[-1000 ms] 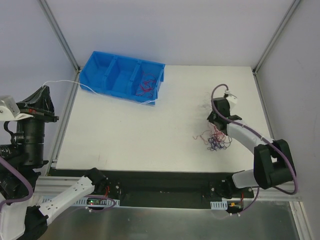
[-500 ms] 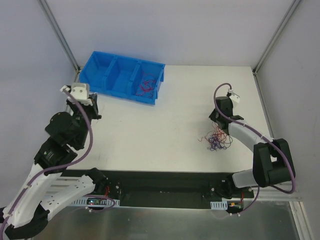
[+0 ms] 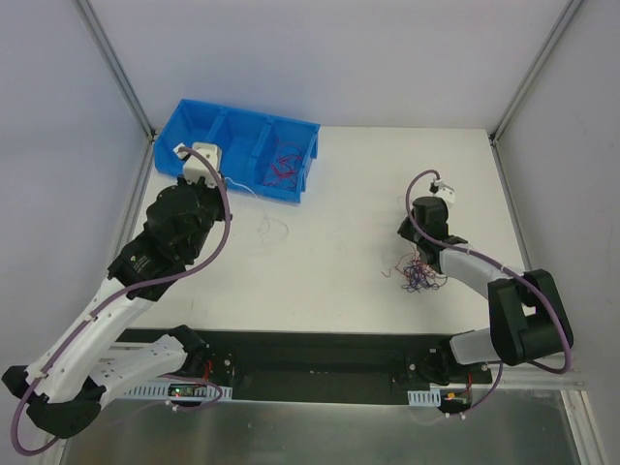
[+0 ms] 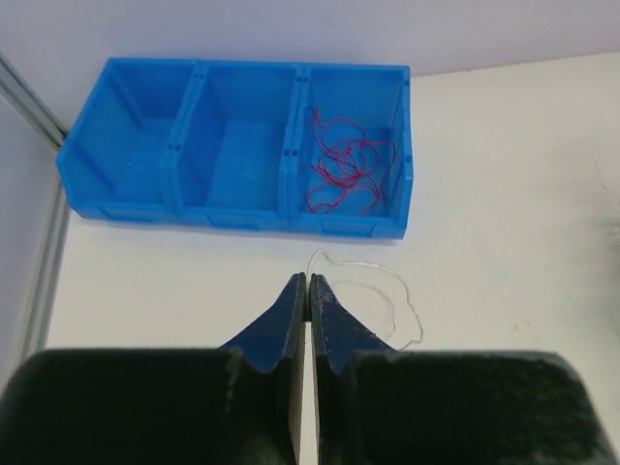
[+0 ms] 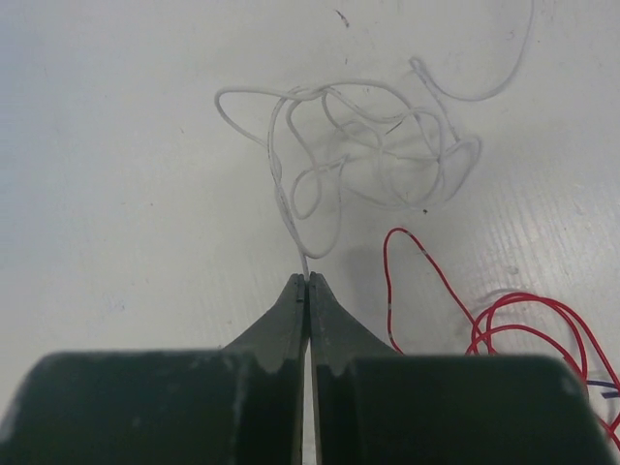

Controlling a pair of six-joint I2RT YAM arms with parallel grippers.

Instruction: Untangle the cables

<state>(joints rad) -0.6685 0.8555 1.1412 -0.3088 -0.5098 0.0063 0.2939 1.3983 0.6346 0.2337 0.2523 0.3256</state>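
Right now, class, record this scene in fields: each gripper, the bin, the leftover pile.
left gripper: shut on loose white wire, facing blue bin
right gripper: shut on looped white wire lying on table
bin contents: red wires in right-end compartment
pile: red and purple wires tangled beside right gripper

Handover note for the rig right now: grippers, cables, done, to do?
Left gripper: shut on a loose white wire, in front of the bin.
Right gripper: shut on an end of the white tangle, by the red-purple bunch.
Done: red wires lie in the bin's right compartment.
To do: likely bin the loose white wire, then untangle the rest.
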